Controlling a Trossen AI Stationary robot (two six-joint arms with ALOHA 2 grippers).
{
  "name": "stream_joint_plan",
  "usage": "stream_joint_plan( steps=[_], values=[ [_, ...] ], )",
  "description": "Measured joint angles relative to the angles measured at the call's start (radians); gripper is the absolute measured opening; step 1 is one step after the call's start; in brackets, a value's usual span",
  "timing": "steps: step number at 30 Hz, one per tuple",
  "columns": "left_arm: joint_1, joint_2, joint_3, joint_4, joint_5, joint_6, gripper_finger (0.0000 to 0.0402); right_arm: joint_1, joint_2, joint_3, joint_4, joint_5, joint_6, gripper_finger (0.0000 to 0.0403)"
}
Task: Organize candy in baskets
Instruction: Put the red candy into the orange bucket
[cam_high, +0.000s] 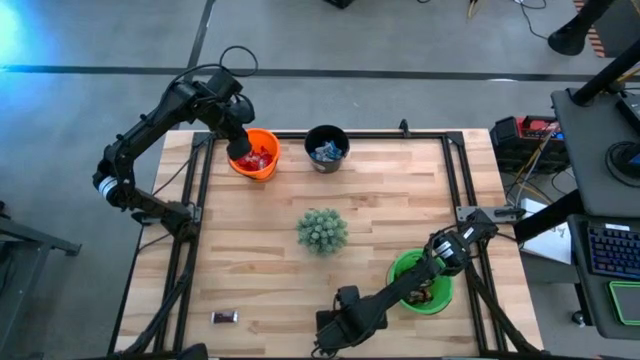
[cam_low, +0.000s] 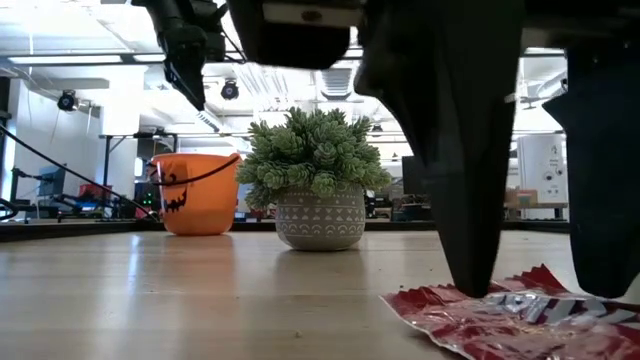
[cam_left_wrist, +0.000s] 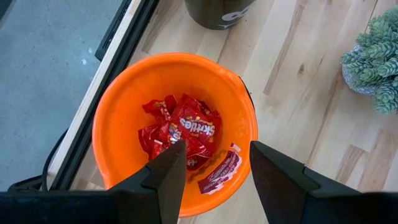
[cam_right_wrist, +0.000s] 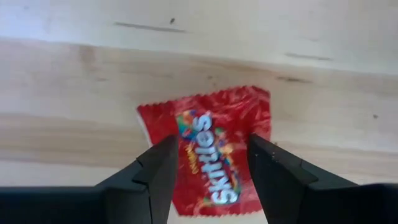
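My left gripper hangs open above the orange bucket, which holds several red candy packets. It shows over that bucket at the table's far left in the high view. My right gripper is open at the near edge, pointing down. Its fingers stand on either side of a red candy packet lying flat on the table. The black bucket holds blue-and-silver candy. The green bucket sits near right, partly under the right arm. A dark candy lies near left. My right gripper comes at the red packet from above, fingers pointing down, one at each long side of the wrapper. The packet lies flat on the table. I cannot tell whether the fingertips touch the wrapper.
A spiky green plant in a grey pot stands mid-table between the buckets. A dark metal frame runs along the table's left and right sides. Bare wood lies between the plant and the near edge.
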Motion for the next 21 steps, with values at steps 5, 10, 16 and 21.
stream_joint_plan(
  steps=[5,10,16,21],
  values=[
    [0.000,0.000,0.000,0.000,0.000,0.000,0.0159,0.003,-0.001,0.015,-0.001,0.000,0.006,0.0180],
    [0.000,0.000,0.000,-0.001,0.000,0.000,0.0159,0.011,-0.001,0.016,0.000,-0.040,0.008,0.0180],
    [0.000,0.000,0.000,-0.001,0.000,0.000,0.0159,0.038,-0.002,0.016,-0.005,-0.088,0.017,0.0180],
    [0.000,0.000,0.000,-0.001,0.000,0.000,0.0159,0.039,-0.003,0.007,-0.041,-0.086,0.035,0.0180]
  ],
)
